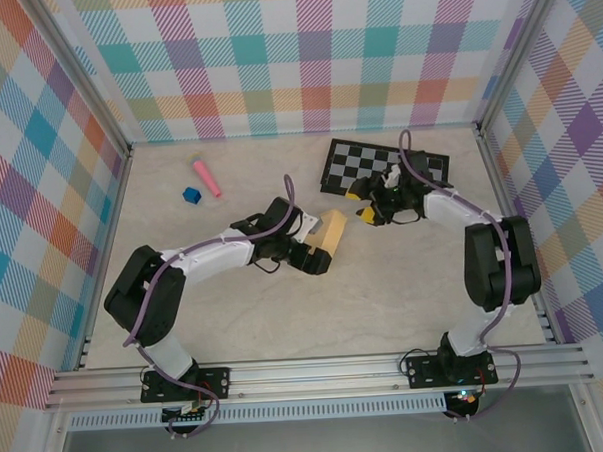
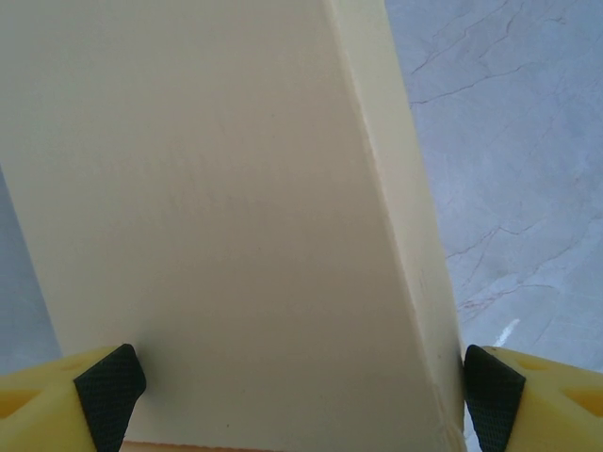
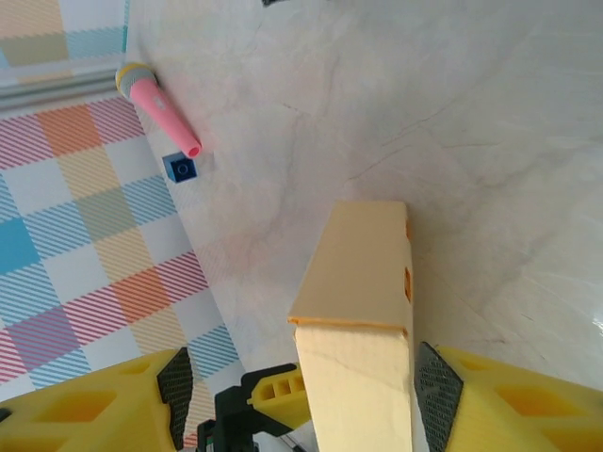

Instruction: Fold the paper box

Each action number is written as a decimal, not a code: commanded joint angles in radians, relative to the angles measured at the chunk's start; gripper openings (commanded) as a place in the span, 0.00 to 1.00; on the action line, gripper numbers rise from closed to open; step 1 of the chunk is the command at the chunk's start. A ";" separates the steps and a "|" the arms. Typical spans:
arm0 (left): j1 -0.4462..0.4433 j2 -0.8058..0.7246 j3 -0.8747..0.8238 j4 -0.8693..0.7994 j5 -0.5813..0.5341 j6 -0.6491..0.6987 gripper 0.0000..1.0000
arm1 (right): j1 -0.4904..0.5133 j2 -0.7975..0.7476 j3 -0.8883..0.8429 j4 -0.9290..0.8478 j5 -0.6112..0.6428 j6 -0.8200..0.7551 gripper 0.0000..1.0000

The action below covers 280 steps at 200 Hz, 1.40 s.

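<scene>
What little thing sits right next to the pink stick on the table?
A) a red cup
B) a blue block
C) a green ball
B: a small blue block lies on the table just beside the pink stick.

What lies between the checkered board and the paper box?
The right gripper, by the top view: it hangs over the edge of the checkered board, beside the paper box.

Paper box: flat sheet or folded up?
Folded. The paper box shows flat faces meeting at sharp creased edges, a rectangular block rather than a spread sheet.
</scene>
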 commanded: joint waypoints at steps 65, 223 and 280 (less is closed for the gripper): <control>-0.025 -0.158 0.027 -0.109 -0.160 0.114 1.00 | -0.050 -0.250 -0.013 -0.295 0.311 -0.429 0.78; 0.361 -0.783 -0.504 0.454 -0.844 -0.037 1.00 | -0.030 -1.055 -0.556 0.312 0.816 -0.917 1.00; 0.443 -0.620 -0.657 0.559 -0.651 0.045 1.00 | 0.008 -0.944 -0.829 0.490 0.966 -0.878 1.00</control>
